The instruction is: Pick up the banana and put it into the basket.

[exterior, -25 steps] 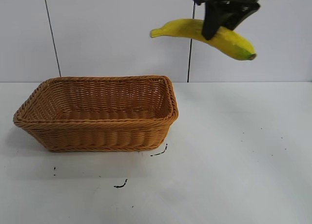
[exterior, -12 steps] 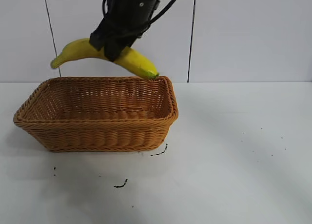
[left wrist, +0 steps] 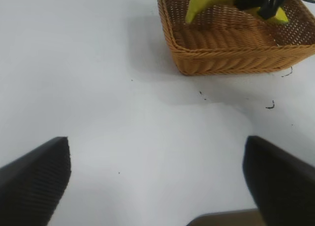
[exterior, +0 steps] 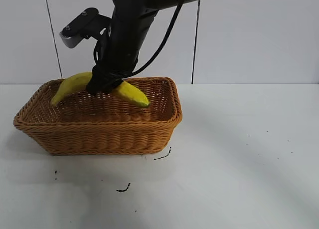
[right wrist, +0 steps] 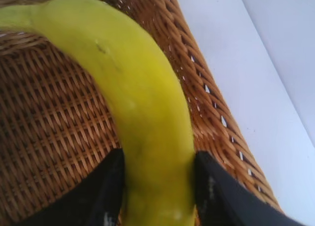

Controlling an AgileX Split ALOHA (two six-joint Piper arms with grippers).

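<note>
My right gripper is shut on the yellow banana around its middle and holds it inside the opening of the orange-brown wicker basket, near the far wall. The banana's ends stick out left and right of the fingers, and whether it touches the basket floor is hidden. In the right wrist view the banana sits between the two black fingers above the woven floor. The left wrist view shows the basket far off with the banana in it. My left gripper is open and empty over bare table.
The white table has small black marks in front of the basket. A white wall with dark vertical seams stands behind.
My right gripper has carried the banana from high at the right, leftward over the basket, then down into the basket's opening. The basket has not moved.
</note>
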